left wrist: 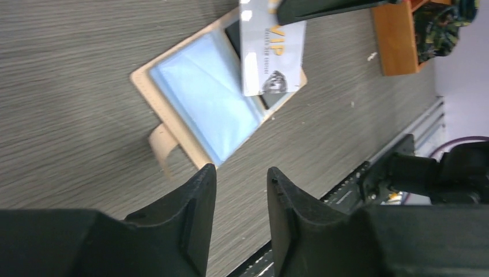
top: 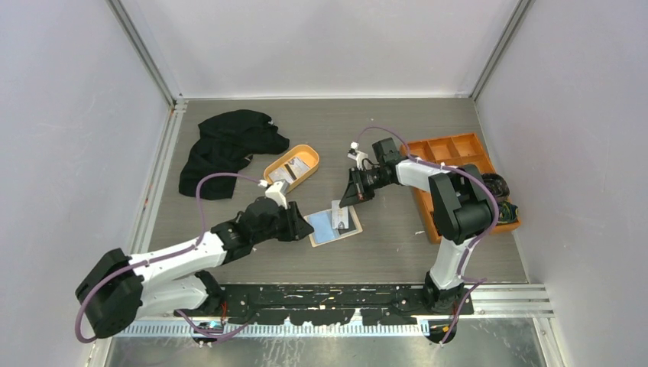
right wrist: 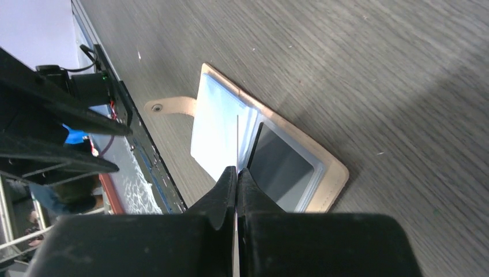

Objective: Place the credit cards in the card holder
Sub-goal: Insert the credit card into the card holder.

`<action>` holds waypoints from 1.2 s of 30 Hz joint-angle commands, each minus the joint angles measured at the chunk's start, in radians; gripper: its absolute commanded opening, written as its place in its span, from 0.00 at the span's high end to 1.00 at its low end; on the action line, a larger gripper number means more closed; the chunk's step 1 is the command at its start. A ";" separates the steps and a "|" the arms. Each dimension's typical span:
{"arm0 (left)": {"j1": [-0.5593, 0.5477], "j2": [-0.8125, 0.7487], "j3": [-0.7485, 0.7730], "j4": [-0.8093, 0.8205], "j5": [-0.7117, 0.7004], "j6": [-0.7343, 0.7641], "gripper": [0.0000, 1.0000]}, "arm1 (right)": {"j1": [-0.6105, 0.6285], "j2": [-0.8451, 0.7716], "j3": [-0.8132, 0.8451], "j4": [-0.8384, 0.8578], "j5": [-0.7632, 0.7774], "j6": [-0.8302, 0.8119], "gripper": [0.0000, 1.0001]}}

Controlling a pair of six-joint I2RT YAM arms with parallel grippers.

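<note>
Fingers of the right arm are clenched on a credit card, pinching it by one short edge so that it hangs with its free end over the card holder. The card is whitish with gold "VIP" lettering and a small dark figure printed on it. From the right wrist it shows edge-on, a thin pale line running down toward the fold between the holder's pale blue-grey sleeves and a darker pocket. Whether its lower edge sits inside a pocket cannot be told.

The card holder lies opened flat on the bench, around the middle and somewhat toward the near edge, between the two arms. Its beige snap tab sticks out flat from one side.

Left fingers are released, with a clear gap between them and nothing in it. They hover just beside the holder on its left.

Further pale cards lie in an orange oval tray beyond the holder. A black cloth is heaped toward the far left corner, and an orange compartmented box sits along the right edge.
</note>
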 commanded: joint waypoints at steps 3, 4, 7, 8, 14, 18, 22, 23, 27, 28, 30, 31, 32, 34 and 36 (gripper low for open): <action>0.000 0.148 0.039 0.256 0.119 -0.042 0.69 | 0.003 0.028 0.011 0.065 -0.025 0.063 0.99; -0.001 0.182 0.052 0.258 0.121 -0.041 0.70 | 0.003 0.032 0.012 0.065 -0.024 0.065 0.99; -0.001 0.268 0.090 0.208 0.095 -0.023 0.71 | 0.003 0.045 0.014 0.060 -0.014 0.067 0.99; -0.002 0.291 0.107 0.176 0.074 -0.015 0.70 | 0.002 0.049 0.016 0.052 -0.007 0.063 0.99; -0.001 0.343 0.140 0.022 -0.049 0.011 0.66 | 0.003 0.070 0.023 0.038 -0.015 0.056 0.99; -0.002 0.352 0.148 -0.054 -0.079 0.020 0.67 | 0.006 0.084 0.028 0.043 -0.030 0.066 0.99; -0.001 0.386 0.155 -0.068 -0.065 0.020 0.70 | 0.007 0.083 0.022 0.060 -0.040 0.083 0.99; -0.002 0.398 0.157 -0.066 -0.057 0.018 0.72 | 0.008 0.084 0.021 0.066 -0.044 0.089 0.99; -0.002 0.434 0.164 -0.053 -0.032 0.013 0.84 | 0.011 0.087 0.012 0.101 -0.067 0.120 0.99; -0.002 0.441 0.165 -0.055 -0.031 0.012 0.87 | 0.012 0.087 0.009 0.105 -0.070 0.125 0.99; -0.003 0.446 0.165 -0.058 -0.033 0.010 0.90 | 0.012 0.090 0.007 0.112 -0.073 0.132 0.99; -0.004 0.448 0.165 -0.061 -0.036 0.009 0.91 | 0.012 0.092 0.006 0.112 -0.071 0.134 0.99; -0.003 0.449 0.165 -0.064 -0.037 0.008 0.91 | 0.012 0.093 0.006 0.111 -0.066 0.136 0.99; -0.004 0.451 0.163 -0.067 -0.040 0.006 0.92 | 0.012 0.093 0.008 0.087 -0.037 0.126 0.99; -0.002 0.453 0.160 -0.066 -0.041 0.003 0.92 | 0.009 0.087 0.009 0.066 -0.023 0.106 0.99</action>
